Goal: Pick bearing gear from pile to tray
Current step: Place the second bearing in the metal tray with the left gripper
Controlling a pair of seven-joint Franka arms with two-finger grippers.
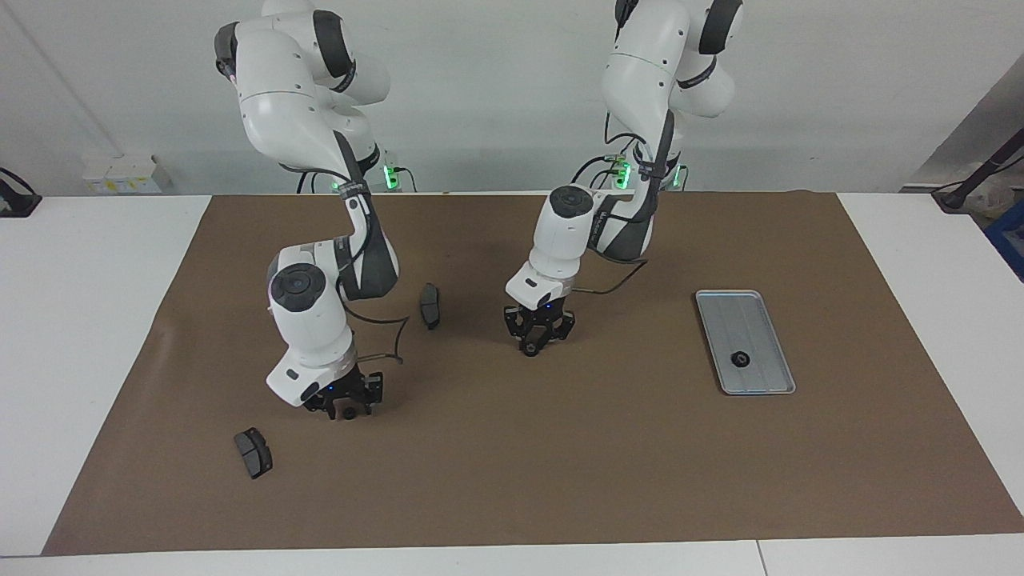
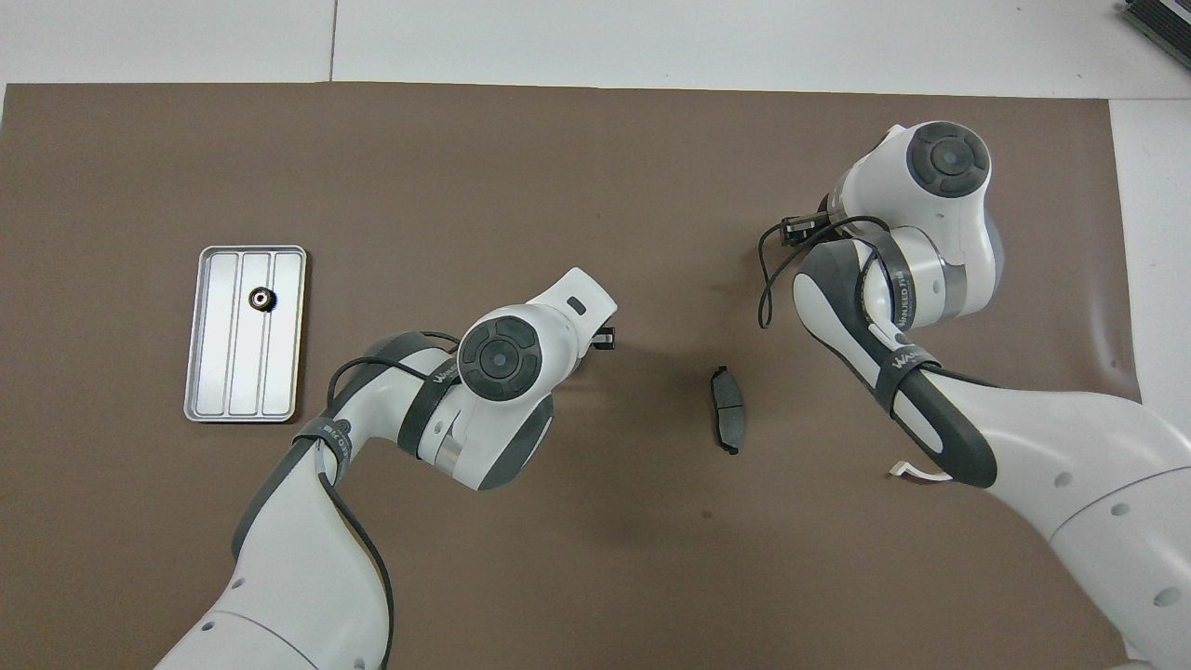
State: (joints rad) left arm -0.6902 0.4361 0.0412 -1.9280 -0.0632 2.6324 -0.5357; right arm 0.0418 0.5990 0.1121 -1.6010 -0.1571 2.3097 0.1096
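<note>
In the overhead view the left gripper (image 2: 605, 337) lies almost wholly under its own wrist, only a dark tip showing, and the right gripper (image 2: 798, 228) is likewise mostly covered. The white half-ring bracket (image 2: 916, 473) shows only as a sliver beside the right arm, and in the facing view that arm hides it completely. The small dark part at each gripper's tips (image 1: 530, 350) (image 1: 350, 414) is too small to identify.
</note>
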